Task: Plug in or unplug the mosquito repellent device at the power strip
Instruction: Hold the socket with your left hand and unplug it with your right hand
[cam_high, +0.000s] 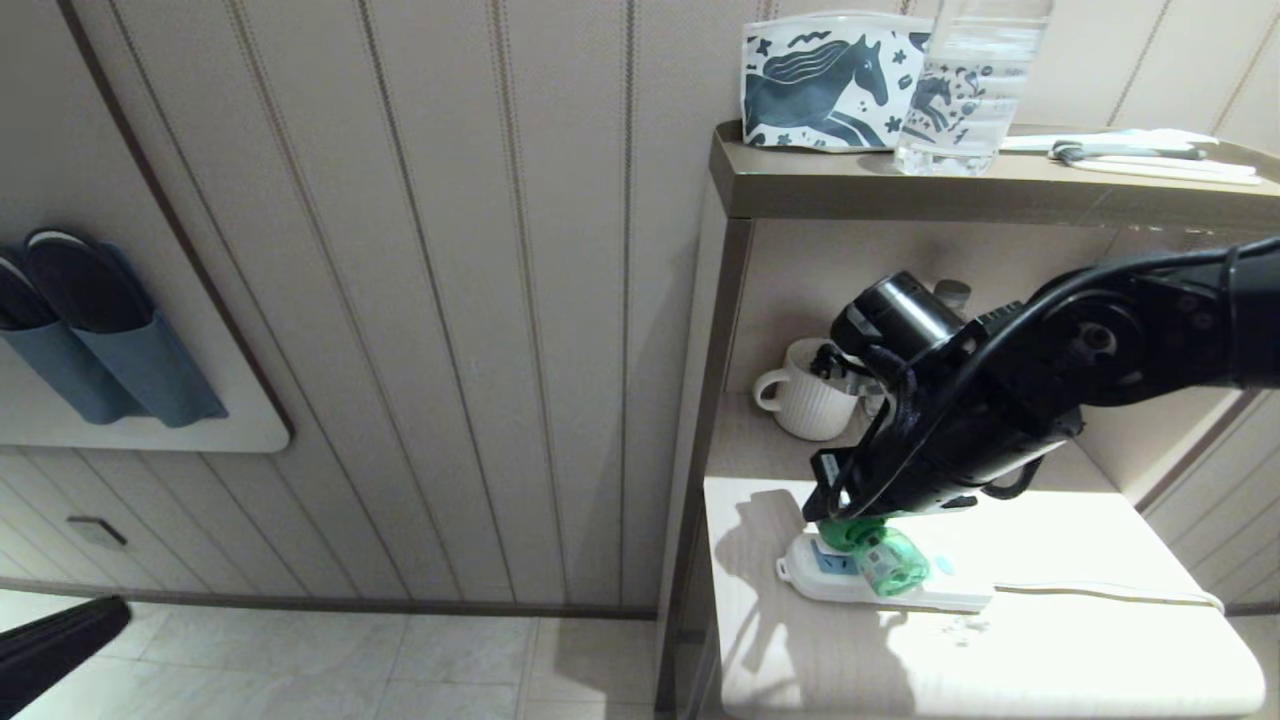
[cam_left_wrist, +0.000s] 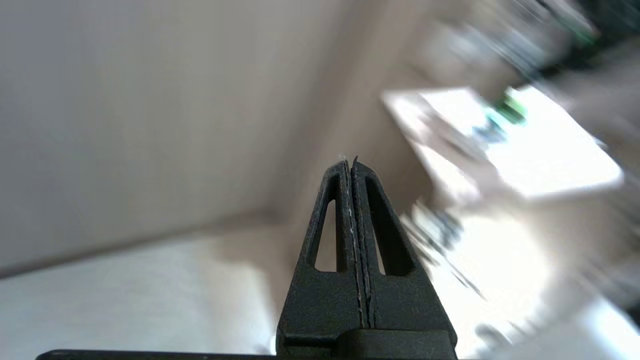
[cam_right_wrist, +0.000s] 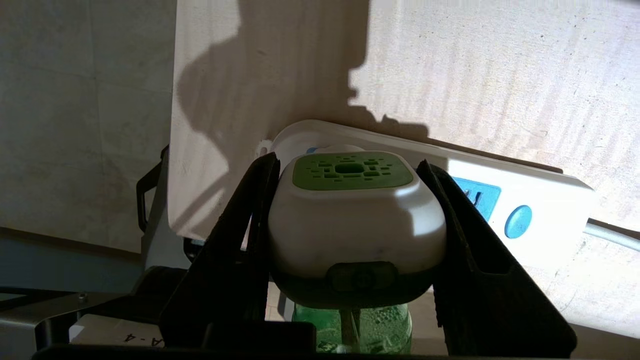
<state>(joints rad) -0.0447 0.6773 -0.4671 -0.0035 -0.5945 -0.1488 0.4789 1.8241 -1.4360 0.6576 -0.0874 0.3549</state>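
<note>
Surface (cam_high: 1050, 640) in sunlight: your right hand (cam_right_wrist: 350, 220) is clamped on the mosquito repellent device (cam_right_wrist: 355, 225), which sits at the power strip (cam_high: 940, 592).

Step in hand looks like seating or pulling the plug; your next move calls for a straight push or pull along the prongs. Prongs and socket contact are hidden behind the device's head. Your left hand (cam_left_wrist: 354, 162), fingers pressed together, is off to the side, its view blurred.
</note>
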